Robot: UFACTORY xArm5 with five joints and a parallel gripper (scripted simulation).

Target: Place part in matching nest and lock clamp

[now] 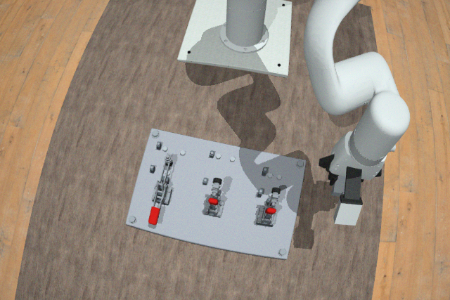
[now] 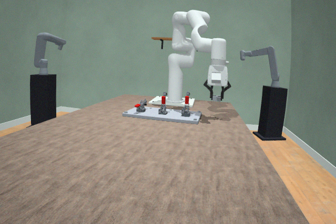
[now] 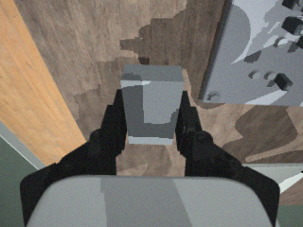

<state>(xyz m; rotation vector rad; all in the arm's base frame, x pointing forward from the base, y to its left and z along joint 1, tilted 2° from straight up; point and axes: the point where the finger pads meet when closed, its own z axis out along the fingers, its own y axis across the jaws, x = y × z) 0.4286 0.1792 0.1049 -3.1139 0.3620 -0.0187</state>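
My gripper point(image 2: 217, 98) point(image 3: 151, 103) is shut on the grey block-shaped part point(image 1: 338, 185) point(image 3: 153, 101) and holds it above the table, to the right of the fixture plate point(image 1: 240, 232) point(image 2: 173, 119) in the top view. The part sits between both black fingers. In that view the left clamp point(image 1: 164, 191) has its bar lowered over its nest and its red handle point(image 1: 153, 216) lying down. The middle clamp point(image 1: 212, 209) and right clamp point(image 1: 266, 218) have raised bars and upright handles. Their nests hold no part. Locking of the left clamp cannot be judged.
Small side blocks point(image 1: 211, 154) point(image 1: 265, 171) and round rest pads point(image 1: 232, 159) point(image 1: 182, 152) stand on the plate behind the clamps. The arm's white base plate point(image 1: 203, 17) point(image 2: 156, 100) lies behind the fixture. The table's right edge is near the gripper.
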